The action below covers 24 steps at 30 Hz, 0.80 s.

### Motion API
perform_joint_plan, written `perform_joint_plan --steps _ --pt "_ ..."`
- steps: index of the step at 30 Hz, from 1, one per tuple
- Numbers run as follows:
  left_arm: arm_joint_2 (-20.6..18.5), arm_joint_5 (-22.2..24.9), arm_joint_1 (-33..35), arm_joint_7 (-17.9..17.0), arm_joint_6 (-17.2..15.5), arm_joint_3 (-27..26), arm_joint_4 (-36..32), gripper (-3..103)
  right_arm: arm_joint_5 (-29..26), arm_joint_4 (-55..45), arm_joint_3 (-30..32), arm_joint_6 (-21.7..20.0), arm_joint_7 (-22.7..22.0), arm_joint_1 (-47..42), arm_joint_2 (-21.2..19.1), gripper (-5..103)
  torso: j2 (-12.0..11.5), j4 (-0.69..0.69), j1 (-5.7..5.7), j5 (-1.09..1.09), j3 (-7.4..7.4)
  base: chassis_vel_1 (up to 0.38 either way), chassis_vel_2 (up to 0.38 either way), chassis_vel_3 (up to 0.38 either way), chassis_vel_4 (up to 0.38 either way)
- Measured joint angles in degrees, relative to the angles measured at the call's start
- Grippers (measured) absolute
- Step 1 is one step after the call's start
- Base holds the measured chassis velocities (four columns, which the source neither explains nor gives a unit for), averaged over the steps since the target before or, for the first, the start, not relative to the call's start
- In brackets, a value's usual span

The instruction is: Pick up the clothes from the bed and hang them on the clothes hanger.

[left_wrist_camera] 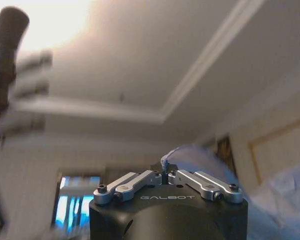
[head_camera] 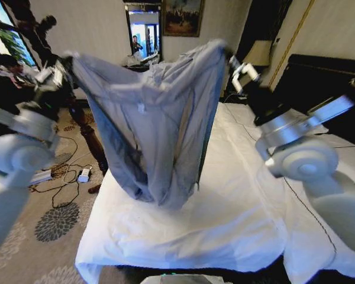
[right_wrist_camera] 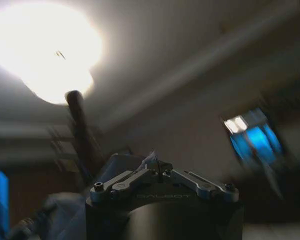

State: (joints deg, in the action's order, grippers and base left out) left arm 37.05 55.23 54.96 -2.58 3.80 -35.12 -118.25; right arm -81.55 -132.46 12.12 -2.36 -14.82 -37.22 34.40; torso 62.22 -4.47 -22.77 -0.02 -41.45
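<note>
The clothes point(head_camera: 157, 127), a grey-blue shirt, hang stretched in the air between my two raised grippers, above the bed point(head_camera: 225, 219). My left gripper point(head_camera: 64, 66) is shut on one top corner of the shirt, my right gripper point(head_camera: 229, 59) on the other. The shirt's lower folds droop down to just above the white sheet. In the left wrist view the left gripper point(left_wrist_camera: 164, 173) pinches a bit of blue cloth point(left_wrist_camera: 190, 157). The right wrist view has the right gripper point(right_wrist_camera: 157, 170) closed on a fold of cloth point(right_wrist_camera: 125, 162), with a dark wooden post point(right_wrist_camera: 82, 130) of the clothes hanger rising behind it.
A dark wooden stand point(head_camera: 77, 112) rises at the left by the bed's corner. Cables and a power strip point(head_camera: 83, 174) lie on the patterned carpet. The black headboard point(head_camera: 325, 77) and a lamp point(head_camera: 259, 53) are at the far right, a mirror point(head_camera: 145, 29) is behind.
</note>
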Motion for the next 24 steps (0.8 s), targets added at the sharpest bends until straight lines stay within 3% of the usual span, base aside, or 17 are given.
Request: perform_joint_plan --steps 6,12,16,18,20,22,24 --pt "6.35 -8.93 8.41 0.44 1.04 1.84 1.62 0 4.67 1.72 -4.0 -3.71 -2.99 -7.22 4.47 0 0.0 0.01 0.01 0.02 0.0 0.0 0.0 0.0 0.0" --pt "6.92 -9.54 9.72 0.13 1.18 2.25 2.18 0 4.31 2.79 -5.28 -3.62 -2.89 -7.27 6.41 0 0.0 0.01 0.0 0.03 0.0 0.0 0.0 0.0 0.0" --pt "6.63 -8.43 9.99 -2.0 0.21 2.41 2.12 0 3.68 2.64 -5.64 -2.8 -1.87 -6.81 6.95 0 0.0 0.01 0.01 0.03 0.0 0.0 0.0 0.0 0.0" --pt "6.57 -7.6 10.07 -4.23 -1.71 2.69 2.24 -2 3.19 2.37 -5.61 -2.34 -1.44 -6.56 6.92 0 0.0 0.01 0.01 0.02 0.0 0.0 0.0 0.0 0.0" --pt "6.82 -5.72 9.74 -9.67 -7.24 3.25 2.79 8 2.14 1.87 -5.12 -1.49 -1.21 -5.98 6.29 0 0.0 0.01 0.0 0.01 0.0 0.0 0.0 0.0 0.0" --pt "6.85 -5.57 9.67 -10.16 -7.57 3.3 2.86 8 2.08 1.82 -5.07 -1.42 -1.2 -5.94 6.21 0 0.0 0.02 0.01 0.01 0.0 0.0 0.0 0.0 0.0" --pt "7.38 -3.51 8.42 -16.12 -12.08 3.59 3.65 24 1.15 1.12 -3.99 -0.94 -1.19 -5.66 4.85 0 0.0 0.0 0.0 0.01 0.0 0.0 0.0 0.0 0.0"
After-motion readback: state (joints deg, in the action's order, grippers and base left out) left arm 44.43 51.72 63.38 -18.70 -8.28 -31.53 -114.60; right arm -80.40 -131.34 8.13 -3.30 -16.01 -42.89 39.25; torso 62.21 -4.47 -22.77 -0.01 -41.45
